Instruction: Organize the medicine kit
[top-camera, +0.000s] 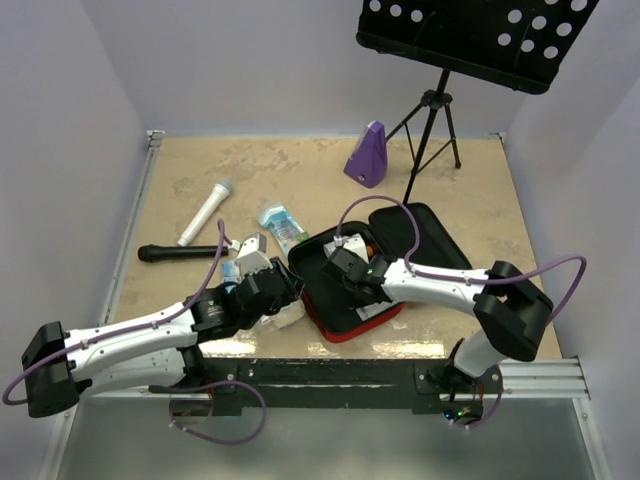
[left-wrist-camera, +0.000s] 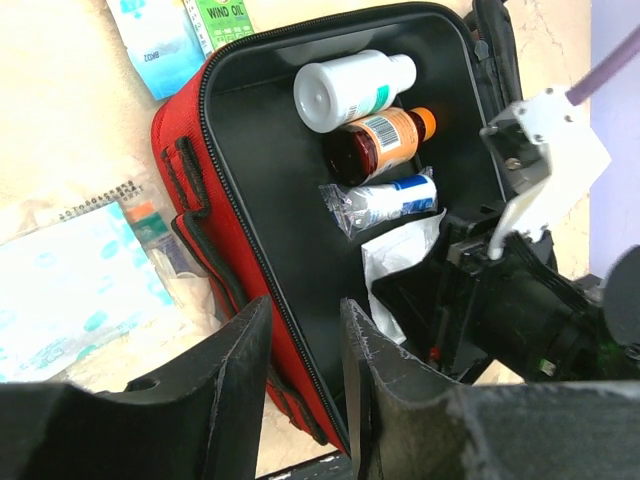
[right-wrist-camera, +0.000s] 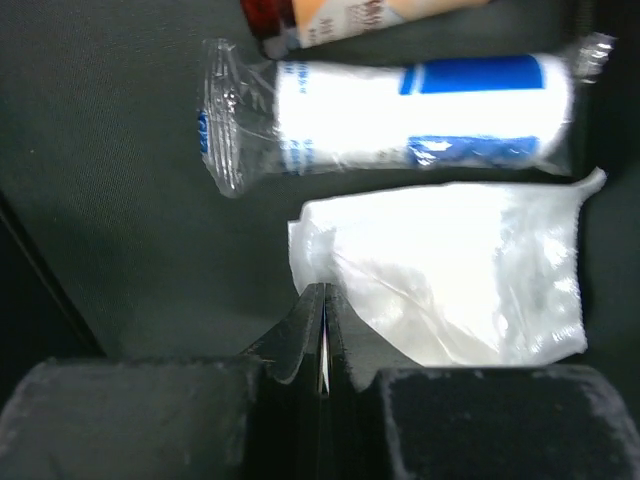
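Note:
The medicine kit (top-camera: 345, 328) lies open at the table's near middle, red outside with black lining (left-wrist-camera: 185, 120). Inside it lie a white bottle (left-wrist-camera: 350, 88), a brown bottle with an orange cap (left-wrist-camera: 385, 135), a wrapped bandage roll (right-wrist-camera: 400, 110) and a white plastic packet (right-wrist-camera: 450, 270). My left gripper (top-camera: 283, 285) hangs above the kit's near-left wall, fingers part open, with nothing between them. My right gripper (top-camera: 358, 290) is inside the kit, shut on a corner of the white packet (right-wrist-camera: 324, 288).
Loose packets lie left of the kit: a blue-and-white one (left-wrist-camera: 60, 290) and a green box (left-wrist-camera: 220, 15). A white microphone (top-camera: 205, 212) and a black one (top-camera: 180, 252) lie at the left. A purple metronome (top-camera: 368, 155) and a music stand (top-camera: 430, 130) stand at the back.

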